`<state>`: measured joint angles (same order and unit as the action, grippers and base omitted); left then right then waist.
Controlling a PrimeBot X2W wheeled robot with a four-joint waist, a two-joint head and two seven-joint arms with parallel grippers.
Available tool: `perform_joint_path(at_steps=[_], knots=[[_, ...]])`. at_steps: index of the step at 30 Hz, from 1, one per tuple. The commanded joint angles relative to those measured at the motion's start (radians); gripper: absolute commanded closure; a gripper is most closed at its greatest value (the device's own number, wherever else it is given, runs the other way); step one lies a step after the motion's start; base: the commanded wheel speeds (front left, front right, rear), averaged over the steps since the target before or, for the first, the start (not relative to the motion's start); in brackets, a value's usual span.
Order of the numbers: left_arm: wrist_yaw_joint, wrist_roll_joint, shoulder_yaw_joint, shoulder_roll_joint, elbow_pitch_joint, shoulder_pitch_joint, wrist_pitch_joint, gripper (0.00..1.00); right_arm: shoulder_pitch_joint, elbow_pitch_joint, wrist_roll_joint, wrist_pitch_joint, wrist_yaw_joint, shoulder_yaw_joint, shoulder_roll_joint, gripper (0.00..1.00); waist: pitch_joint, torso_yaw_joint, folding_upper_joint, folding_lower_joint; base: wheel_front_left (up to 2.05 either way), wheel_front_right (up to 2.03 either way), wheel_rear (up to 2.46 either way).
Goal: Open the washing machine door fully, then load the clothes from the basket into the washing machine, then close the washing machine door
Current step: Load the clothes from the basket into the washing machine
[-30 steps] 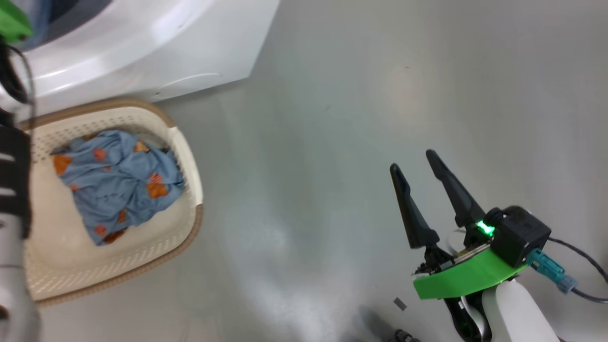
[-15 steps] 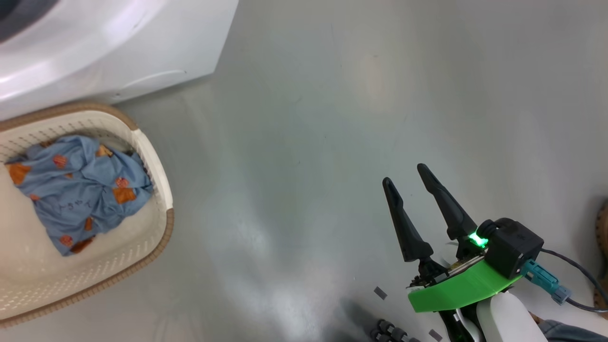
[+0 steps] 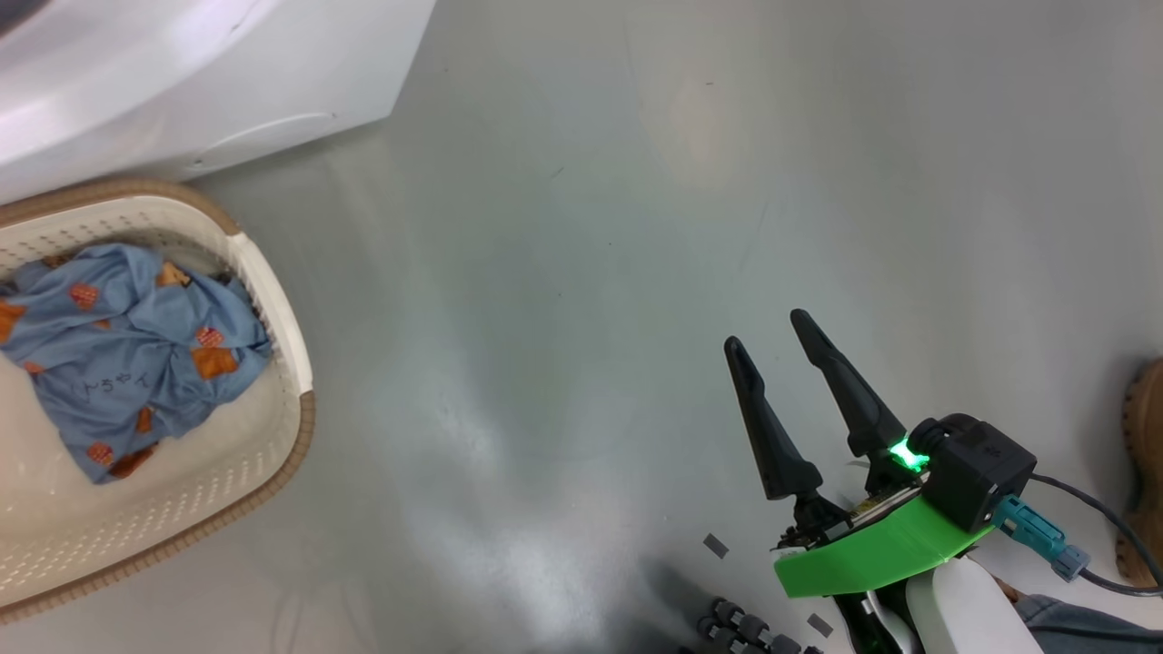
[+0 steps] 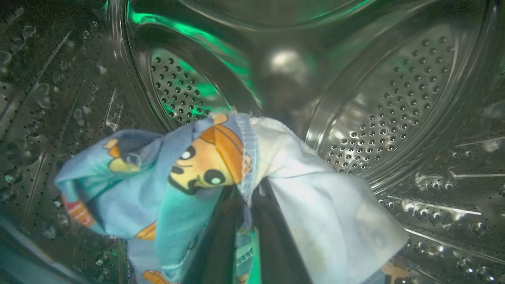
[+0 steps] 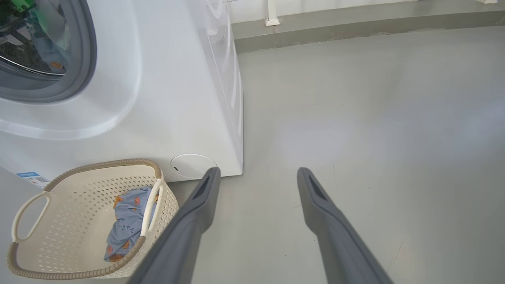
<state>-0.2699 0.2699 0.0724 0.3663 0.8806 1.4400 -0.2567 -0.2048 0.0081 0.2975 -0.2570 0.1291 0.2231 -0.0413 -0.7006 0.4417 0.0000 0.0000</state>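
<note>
In the left wrist view my left gripper (image 4: 248,189) is inside the washing machine's steel perforated drum (image 4: 394,98). It is shut on a light blue cloth with orange cartoon prints (image 4: 173,173), and a white piece (image 4: 315,197) drapes over its fingers. More blue printed clothes (image 3: 127,354) (image 5: 128,221) lie in the cream basket (image 3: 273,309) (image 5: 98,165). The basket stands on the floor against the white washing machine (image 3: 182,73) (image 5: 158,79). My right gripper (image 3: 768,331) (image 5: 259,171) hangs open over bare floor, well right of the basket. The washing machine door is out of view.
A grey rubber seal (image 5: 85,59) rings the drum's opening. A person's brown shoe (image 3: 1147,472) stands at the right edge, close to my right arm. Small grey scraps (image 3: 715,545) lie on the grey floor, and a low ledge (image 5: 355,23) runs along the far wall.
The head camera has turned, so the basket and washer sit further left in its picture and the left forearm has left it. A shoe has come into view. The right gripper has barely moved.
</note>
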Motion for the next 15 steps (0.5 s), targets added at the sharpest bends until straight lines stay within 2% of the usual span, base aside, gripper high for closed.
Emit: perform_joint_path(at_steps=[1,15], knots=[[-0.007,-0.017,-0.010,0.046,-0.049,0.013,-0.005,1.00,0.013,-0.021,0.014,-0.005,0.002,0.028,-0.009,0.00,-0.001,0.006,0.0000,0.0000,0.00,0.00,0.00],[0.037,-0.047,0.053,0.050,0.160,0.050,0.030,1.00,0.032,-0.021,0.024,-0.005,0.002,0.028,-0.009,0.00,0.003,0.014,0.0000,0.0000,0.00,0.00,0.00]])
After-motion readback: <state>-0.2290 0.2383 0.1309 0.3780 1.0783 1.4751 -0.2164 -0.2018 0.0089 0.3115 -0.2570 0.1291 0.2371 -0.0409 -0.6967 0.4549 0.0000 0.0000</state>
